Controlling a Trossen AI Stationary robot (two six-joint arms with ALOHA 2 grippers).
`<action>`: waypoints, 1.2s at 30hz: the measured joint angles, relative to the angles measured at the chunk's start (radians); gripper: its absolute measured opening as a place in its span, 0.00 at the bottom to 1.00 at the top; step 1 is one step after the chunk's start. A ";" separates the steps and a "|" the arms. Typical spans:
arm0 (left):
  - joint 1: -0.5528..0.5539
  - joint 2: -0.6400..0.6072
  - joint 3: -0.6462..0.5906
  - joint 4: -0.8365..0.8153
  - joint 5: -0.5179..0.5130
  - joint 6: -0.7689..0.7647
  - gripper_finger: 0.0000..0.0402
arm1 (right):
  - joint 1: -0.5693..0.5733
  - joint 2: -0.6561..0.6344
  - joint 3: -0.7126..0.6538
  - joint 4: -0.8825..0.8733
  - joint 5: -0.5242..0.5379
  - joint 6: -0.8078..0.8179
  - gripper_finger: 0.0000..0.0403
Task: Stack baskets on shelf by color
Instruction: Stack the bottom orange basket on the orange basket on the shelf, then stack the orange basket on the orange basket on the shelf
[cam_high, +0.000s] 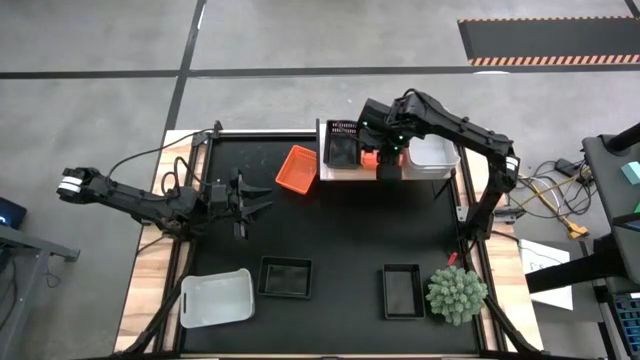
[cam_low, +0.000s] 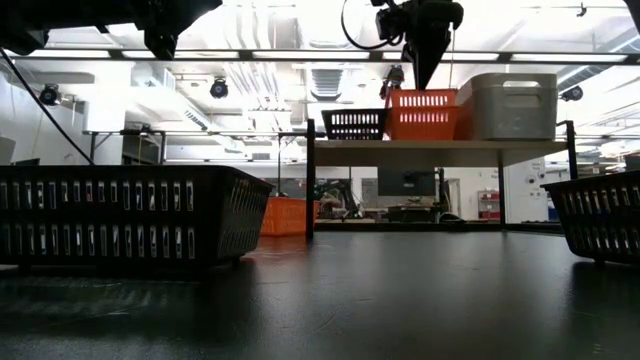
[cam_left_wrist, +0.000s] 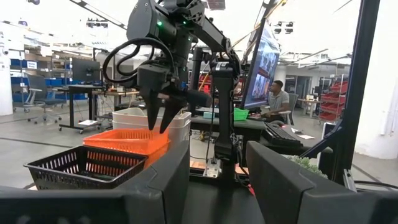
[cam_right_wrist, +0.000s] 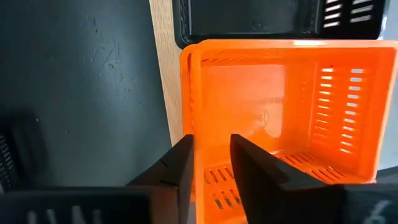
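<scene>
1. The right end effector (cam_right_wrist: 211, 155) hangs over the orange basket (cam_right_wrist: 280, 106) on the light-wood shelf (cam_high: 330, 175), fingers slightly parted astride its near wall, no firm grip visible
2. That basket sits between a black basket (cam_high: 341, 148) and a white basket (cam_high: 432, 155)
3. The left end effector (cam_high: 255, 203) hovers open above the worktop (cam_high: 330, 230), near another orange basket (cam_high: 297, 169)

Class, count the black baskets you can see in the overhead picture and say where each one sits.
3: one black basket on the shelf, two on the mat near the front edge. Nested ones could be hidden.
</scene>
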 joint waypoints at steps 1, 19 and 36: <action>0.000 0.000 0.000 0.000 0.000 0.000 0.36 | 0.001 -0.002 0.002 0.000 0.000 0.000 0.27; 0.002 0.148 0.010 0.081 -0.094 0.000 0.36 | 0.378 -0.403 -0.380 0.451 0.164 0.044 0.09; 0.012 0.395 0.150 0.133 -0.127 -0.168 0.36 | 0.432 -0.764 -0.968 1.116 0.117 -0.160 0.02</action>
